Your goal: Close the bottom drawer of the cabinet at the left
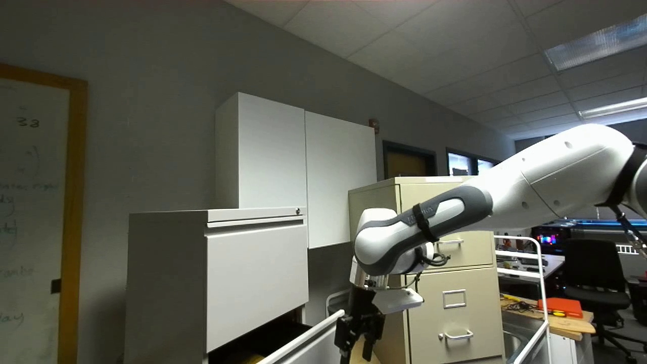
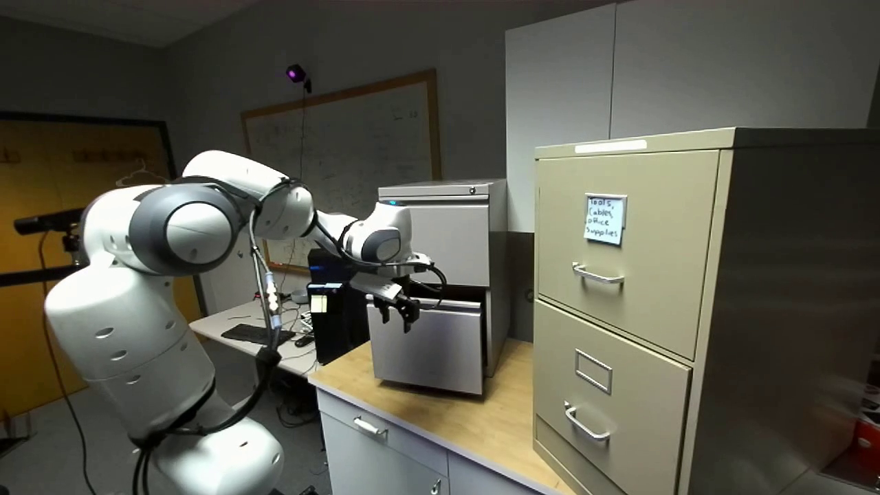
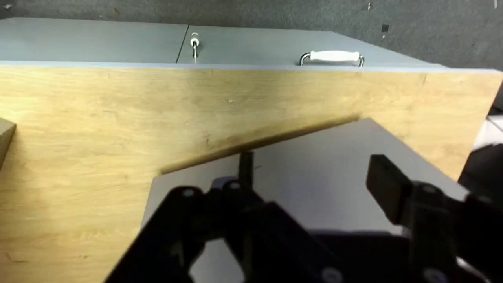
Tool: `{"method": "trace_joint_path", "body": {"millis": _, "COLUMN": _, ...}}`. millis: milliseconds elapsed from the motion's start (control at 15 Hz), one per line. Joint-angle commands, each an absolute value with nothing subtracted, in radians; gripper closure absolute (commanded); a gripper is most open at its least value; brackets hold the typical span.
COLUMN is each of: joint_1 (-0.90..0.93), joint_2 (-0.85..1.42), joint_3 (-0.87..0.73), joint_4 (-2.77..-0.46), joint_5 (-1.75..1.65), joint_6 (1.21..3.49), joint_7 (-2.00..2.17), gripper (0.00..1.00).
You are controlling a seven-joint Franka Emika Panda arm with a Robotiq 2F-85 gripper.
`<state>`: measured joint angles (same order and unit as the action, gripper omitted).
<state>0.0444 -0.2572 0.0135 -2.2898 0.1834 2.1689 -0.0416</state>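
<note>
The gripper (image 2: 397,320) hangs with its fingers (image 3: 387,188) spread wide and nothing held between them. Just behind them, reaching lower, is the flat front of the drawer (image 2: 436,357), pulled partway out of the cabinet (image 1: 172,283); whether either finger touches that front I cannot tell. Above and farther back from the fingers, the upper drawer (image 1: 258,283) sits shut. The wooden top (image 3: 78,188) lies below them. The step in hand looks to be the push, which needs no grasp: both fingertips should bear on the front and press straight back, level, toward the cabinet. They seem nearer the end away from the beige cabinet (image 2: 660,295), so shifting toward mid-front should help the drawer run straight rather than bind. Contact belongs below the top edge, lest the fingers slip over it and get pinched under the upper drawer. Ease off as both fronts come flush.
</note>
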Motion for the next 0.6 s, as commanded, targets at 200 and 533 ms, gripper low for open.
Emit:
{"method": "trace_joint_path", "body": {"millis": 200, "joint_1": 0.014, "joint_2": -0.123, "joint_3": -0.039, "joint_4": -2.245, "joint_5": 0.288, "joint_6": 2.398, "joint_7": -0.041, "gripper": 0.77}}
{"method": "trace_joint_path", "body": {"millis": 533, "joint_1": 0.025, "joint_2": -0.035, "joint_3": -0.047, "joint_4": -2.182, "joint_5": 0.524, "joint_6": 2.521, "joint_7": -0.108, "gripper": 1.00}}
